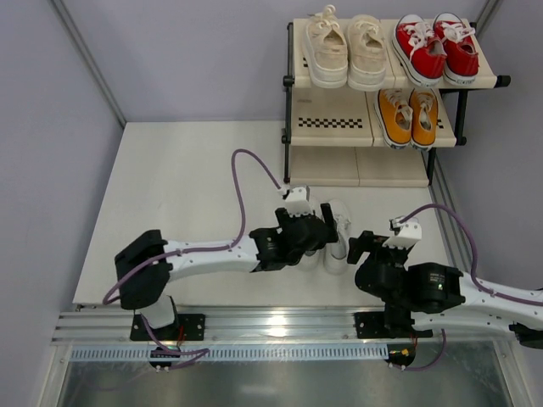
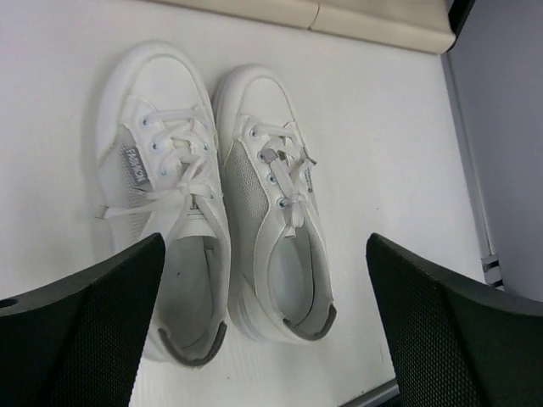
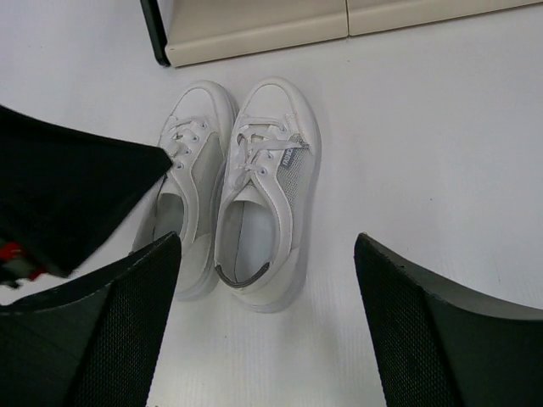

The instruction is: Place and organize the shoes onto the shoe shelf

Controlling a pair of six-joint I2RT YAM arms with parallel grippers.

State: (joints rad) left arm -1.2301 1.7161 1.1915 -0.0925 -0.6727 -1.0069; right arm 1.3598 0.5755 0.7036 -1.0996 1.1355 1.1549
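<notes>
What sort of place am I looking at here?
Likely a robotics test cell: two arms bolted to a metal rail, a white table walled by grey panels, a staged shoe shelf.

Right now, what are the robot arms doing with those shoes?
They are not putting any shoes on the shelf. The cream pair and red pair sit on the top tier, and the orange pair is one tier down. The white pair stands side by side on the table in front of it. The left arm hangs over that pair and the right arm just to the right of it, with the left gripper and right gripper open and holding nothing.
</notes>
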